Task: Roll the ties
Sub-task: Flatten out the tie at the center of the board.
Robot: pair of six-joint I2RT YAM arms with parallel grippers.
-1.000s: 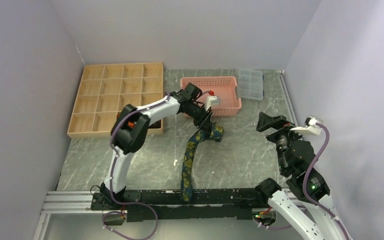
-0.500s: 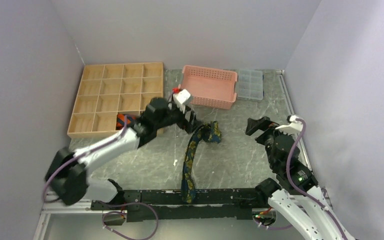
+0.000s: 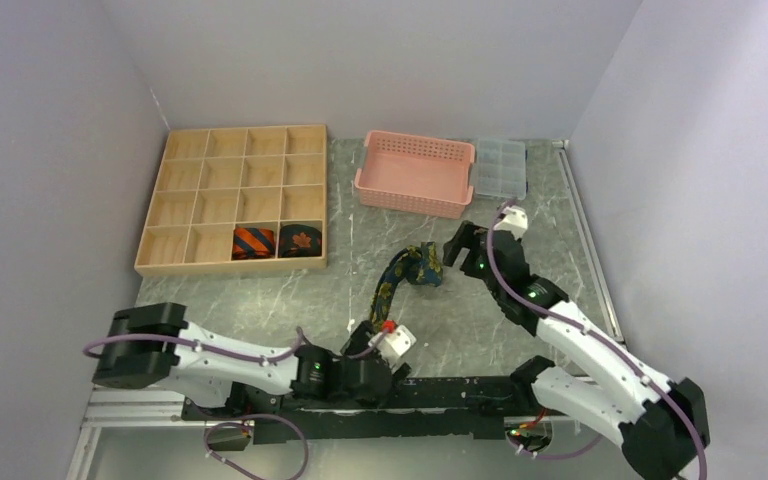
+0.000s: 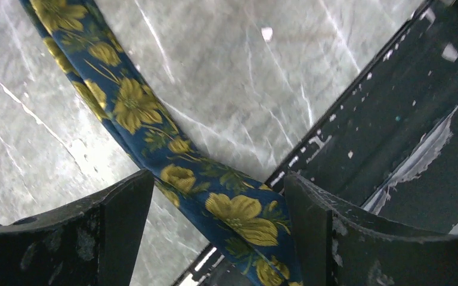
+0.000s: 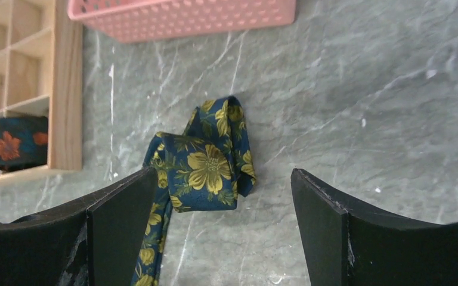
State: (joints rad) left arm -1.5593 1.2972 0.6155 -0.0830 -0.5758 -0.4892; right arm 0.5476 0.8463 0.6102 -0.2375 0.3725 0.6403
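From the overhead camera, the floral tie [image 3: 388, 291] lies on the grey table [image 3: 541, 210], its bunched end about mid-table and its length running down toward the near edge. My left gripper [image 3: 370, 336] sits low at that near edge, over the tie's lower part. The right gripper [image 3: 457, 246] is just to the right of the bunched end. The wooden tray [image 3: 150, 268] fills the far left corner. In its nearest row, the striped tie [image 3: 253, 241] is rolled up in the third compartment from the left. The leaf tie [image 3: 300, 240] is rolled in the tray's near right corner cell. A pink basket [image 3: 408, 197] and a clear box [image 3: 500, 167] stand along the far edge.

On the left wrist camera, my fingers [image 4: 119, 229] are spread wide. The floral tie runs diagonally between them over the table and onto the dark rail [image 4: 393, 119]. It passes close by the left finger's tip, and nothing is pinched.

On the right wrist camera, the jaws are spread too. The folded, bunched end of the floral tie lies on the table ahead of the gap, apart from both fingers. The tray corner with the leaf tie shows at the left and the basket at the top.
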